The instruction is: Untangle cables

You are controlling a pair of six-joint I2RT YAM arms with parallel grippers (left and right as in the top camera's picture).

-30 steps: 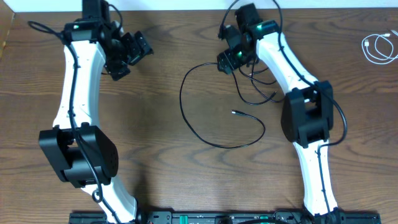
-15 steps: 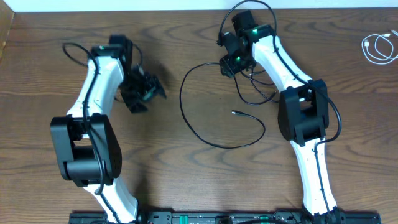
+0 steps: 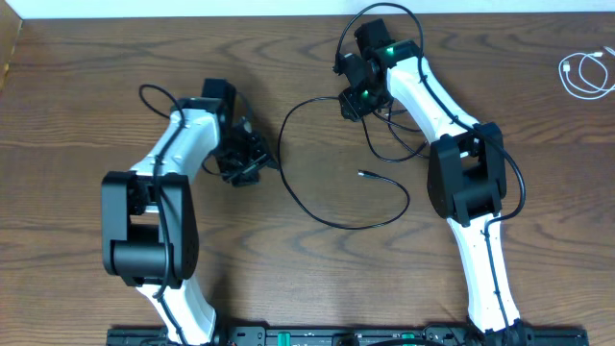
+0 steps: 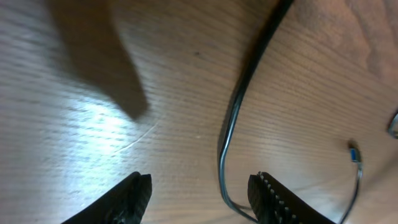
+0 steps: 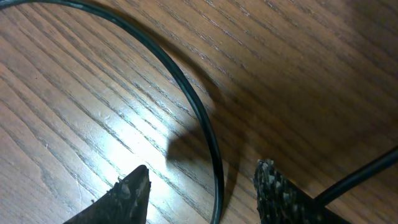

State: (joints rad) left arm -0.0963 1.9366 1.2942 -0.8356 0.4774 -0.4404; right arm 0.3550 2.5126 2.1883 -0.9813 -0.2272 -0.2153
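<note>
The black cable (image 3: 281, 154) lies in one large open loop at mid-table, and its end plug (image 3: 362, 174) rests inside the loop. My left gripper (image 3: 248, 160) is open, low over the table at the loop's left side. In the left wrist view the black cable (image 4: 227, 143) runs between the open fingers of the left gripper (image 4: 200, 182), and a plug (image 4: 353, 152) shows at the right. My right gripper (image 3: 354, 96) is open at the loop's top end. In the right wrist view the black cable (image 5: 186, 87) passes between the fingers of the right gripper (image 5: 205, 168). The white cable (image 3: 586, 75) lies coiled at the far right.
More black cable strands (image 3: 399, 144) cross in small loops just under my right arm (image 3: 432, 106). The table's back edge (image 3: 288, 17) runs along the top. The arm bases sit at the front edge (image 3: 307, 336).
My left arm has swung right and toward the front, bringing its gripper from the back left up to the loop's left side. My right gripper has barely moved.
</note>
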